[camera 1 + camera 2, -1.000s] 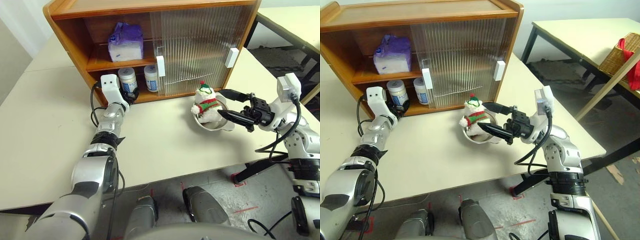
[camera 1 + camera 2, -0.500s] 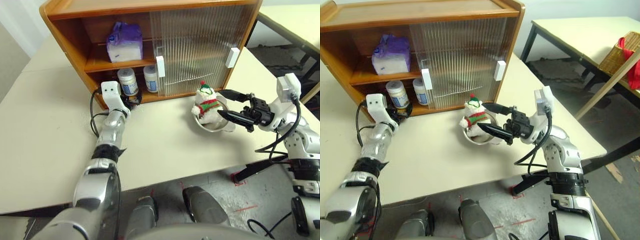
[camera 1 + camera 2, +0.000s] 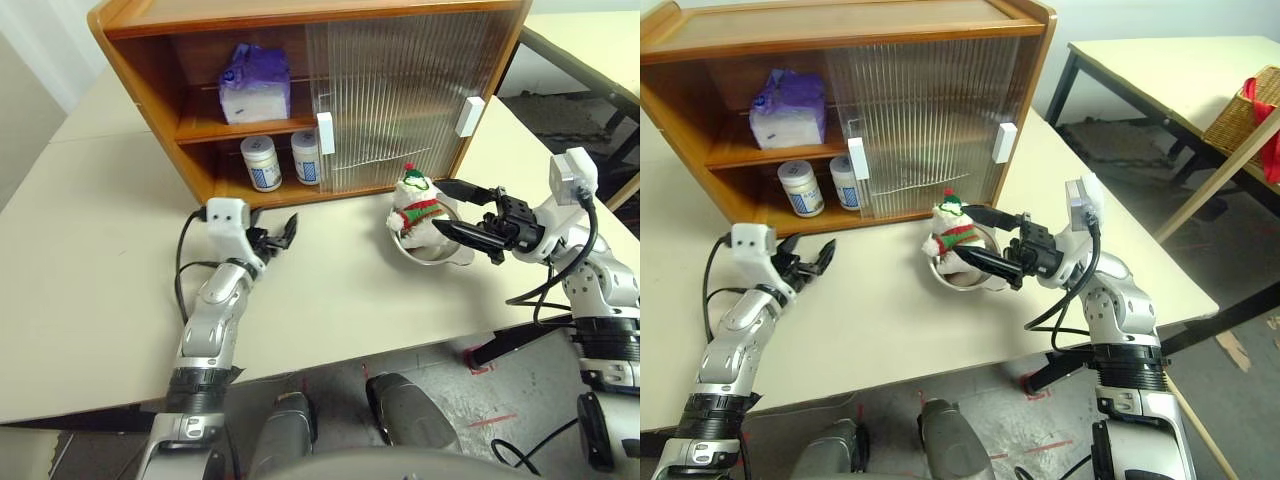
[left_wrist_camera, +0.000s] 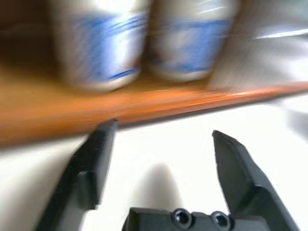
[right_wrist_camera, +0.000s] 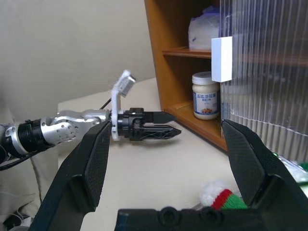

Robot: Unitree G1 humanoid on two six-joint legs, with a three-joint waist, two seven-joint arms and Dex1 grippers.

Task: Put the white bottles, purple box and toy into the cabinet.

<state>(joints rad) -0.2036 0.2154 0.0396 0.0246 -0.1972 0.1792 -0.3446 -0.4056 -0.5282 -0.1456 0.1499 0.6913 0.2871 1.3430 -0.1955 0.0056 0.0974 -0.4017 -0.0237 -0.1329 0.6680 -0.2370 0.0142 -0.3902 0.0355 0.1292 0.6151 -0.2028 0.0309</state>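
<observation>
Two white bottles and the purple box are in the cabinet; the toy is in a steel bowl on the table.

The cabinet [image 3: 300, 90] stands at the far side of the table [image 3: 90, 280], its left half uncovered. The purple box [image 3: 254, 84] lies on the inner shelf, and the white bottles [image 3: 261, 163] stand side by side on the bottom board, the right one [image 3: 306, 157] just beside the ribbed sliding door [image 3: 400, 95]. The left gripper [image 3: 277, 235] hovers over the table in front of the bottles, fingers apart and holding nothing. The toy [image 3: 414, 209] sits in the steel bowl [image 3: 432, 248] near the door. The right gripper [image 3: 447, 208] has its fingers spread wide at the right side of the bowl and grips nothing.
</observation>
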